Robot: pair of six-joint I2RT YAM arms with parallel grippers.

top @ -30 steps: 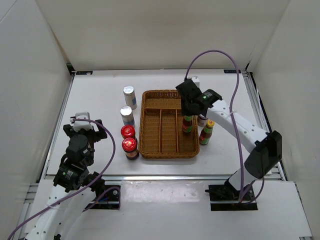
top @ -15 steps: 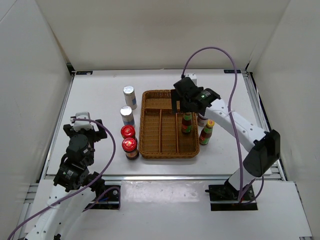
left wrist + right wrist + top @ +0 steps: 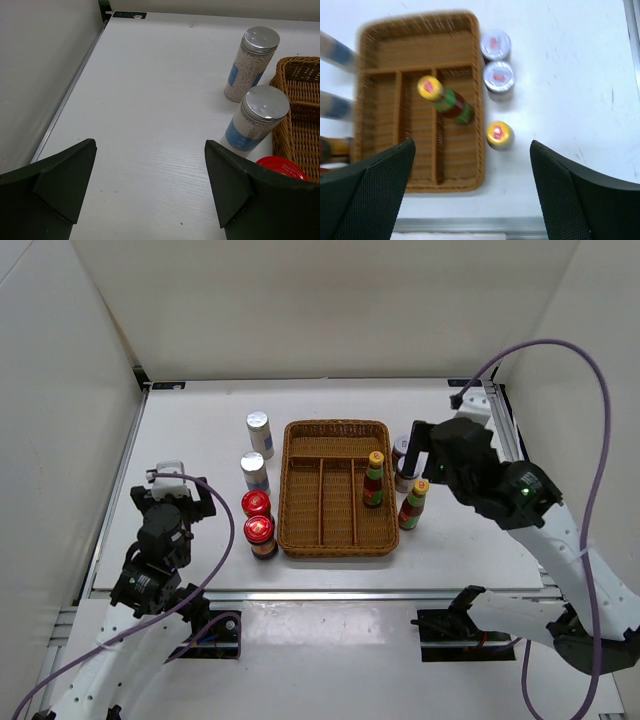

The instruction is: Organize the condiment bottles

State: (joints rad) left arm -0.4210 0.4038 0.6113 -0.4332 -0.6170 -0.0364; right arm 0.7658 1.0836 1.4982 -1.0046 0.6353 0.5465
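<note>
Right gripper (image 3: 472, 142): jaws wide apart at lower edge, nothing between. Below, white worktop (image 3: 570, 75) with wicker tray (image 3: 420, 19). One sauce bottle (image 3: 451, 104) stands in right long compartment, yellow cap leaning toward upper left. Second sauce bottle (image 3: 499, 135) outside, just beside tray's right wall. Two grey-lidded jars (image 3: 498, 76) close together by tray's upper right corner. Two shakers (image 3: 336, 52) at left edge, blurred.

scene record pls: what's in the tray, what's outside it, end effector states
tray: divided wicker tray, mid-table
in tray: one sauce bottle, standing, rightmost long compartment
outside, right of tray: second sauce bottle; two grey-lidded jars
outside, left of tray: two shakers; two red-lidded jars
left end effector: open, empty
right end effector: open, empty, raised
</note>
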